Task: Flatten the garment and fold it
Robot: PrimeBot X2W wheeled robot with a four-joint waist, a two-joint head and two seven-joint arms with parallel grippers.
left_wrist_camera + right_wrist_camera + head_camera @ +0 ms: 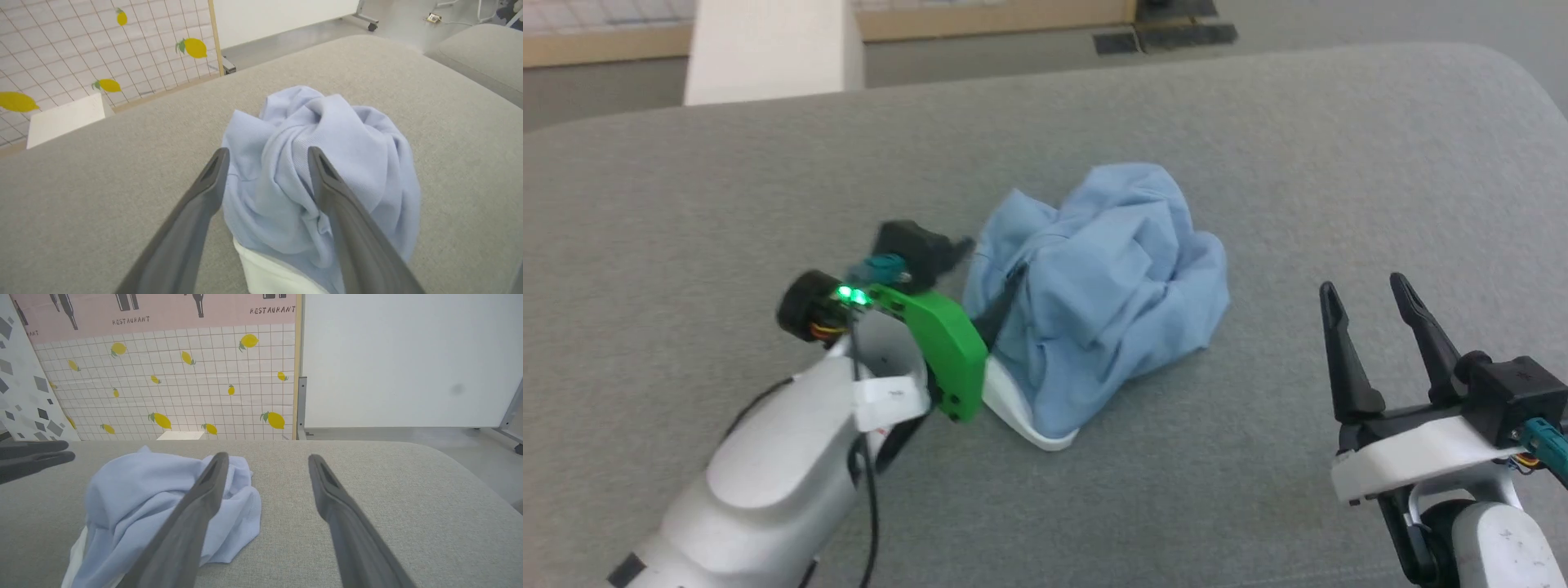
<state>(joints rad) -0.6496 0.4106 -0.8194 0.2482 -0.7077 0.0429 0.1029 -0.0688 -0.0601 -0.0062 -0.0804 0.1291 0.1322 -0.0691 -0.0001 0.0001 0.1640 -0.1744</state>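
**Left gripper (267, 152) open near a bunched garment (1103, 294)**

Its fingers stand wide apart, high by the near side of the crumpled blue heap, which sits straight ahead of them on the grey cushion (768, 180). The tips are still clear of the cloth. Closing here would likely catch nothing, so the pile would stay as it is. The white collar (265, 277), low between the fingers and tucked under the pile, could drag. The right gripper (1364, 287), also spread wide and empty, hangs well past the heap, too distant to pin anything. Beyond the fingertips stand a white block (65, 116) and a lemon-print panel (61, 53), well away from the work.
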